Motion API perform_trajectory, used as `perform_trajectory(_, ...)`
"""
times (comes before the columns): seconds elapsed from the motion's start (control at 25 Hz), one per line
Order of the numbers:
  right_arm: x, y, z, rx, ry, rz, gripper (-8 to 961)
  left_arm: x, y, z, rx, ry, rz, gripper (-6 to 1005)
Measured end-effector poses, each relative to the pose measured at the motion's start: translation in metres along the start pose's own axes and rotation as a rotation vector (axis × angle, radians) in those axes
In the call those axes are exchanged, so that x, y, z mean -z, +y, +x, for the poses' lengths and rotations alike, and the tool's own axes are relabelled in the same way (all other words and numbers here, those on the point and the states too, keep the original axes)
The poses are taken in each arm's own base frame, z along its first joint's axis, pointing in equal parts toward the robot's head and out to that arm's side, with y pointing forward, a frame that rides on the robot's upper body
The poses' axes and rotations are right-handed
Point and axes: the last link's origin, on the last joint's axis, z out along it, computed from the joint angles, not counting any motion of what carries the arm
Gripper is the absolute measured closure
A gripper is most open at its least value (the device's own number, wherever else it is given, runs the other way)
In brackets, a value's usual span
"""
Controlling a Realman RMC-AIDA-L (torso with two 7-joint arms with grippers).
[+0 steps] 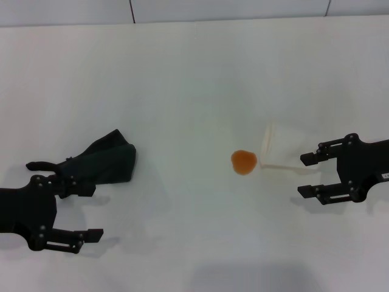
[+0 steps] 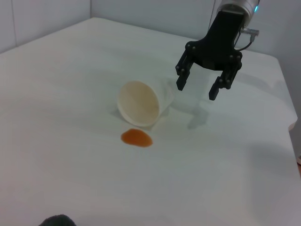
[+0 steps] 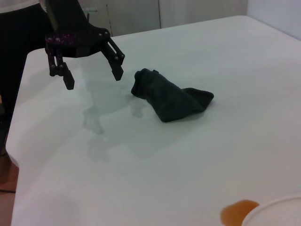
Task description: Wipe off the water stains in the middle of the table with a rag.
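The rag is a dark green-black wad lying on the white table at the left; it also shows in the right wrist view. My left gripper is open and empty, just in front of the rag, above the table; the right wrist view shows it apart from the cloth. The water stain is a small orange blot right of centre, also in the wrist views. My right gripper is open and empty at the right, also in the left wrist view.
A pale translucent cup lies on its side right beside the stain, mouth toward it, between the stain and my right gripper; it also shows in the left wrist view. The table's far edge meets a grey wall.
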Motion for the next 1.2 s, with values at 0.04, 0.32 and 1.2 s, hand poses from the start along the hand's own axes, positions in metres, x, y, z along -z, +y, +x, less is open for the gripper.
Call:
perform_trajectory(0.04, 0.0, 0.0, 0.0, 0.0, 0.0, 0.0, 337, 0.0, 0.0, 0.0, 0.0, 0.0, 0.0, 125)
perform_trajectory(0.32, 0.001, -0.001, -0.002, -0.004, -0.015, 0.005, 336, 0.0, 0.0, 0.0, -0.001, -0.001, 0.0, 125)
perform_trajectory(1.2, 0.006, -0.019, -0.036, 0.008, 0.054, 0.027, 80, -0.002, -0.001, 0.003, -0.013, -0.009, -0.009, 125)
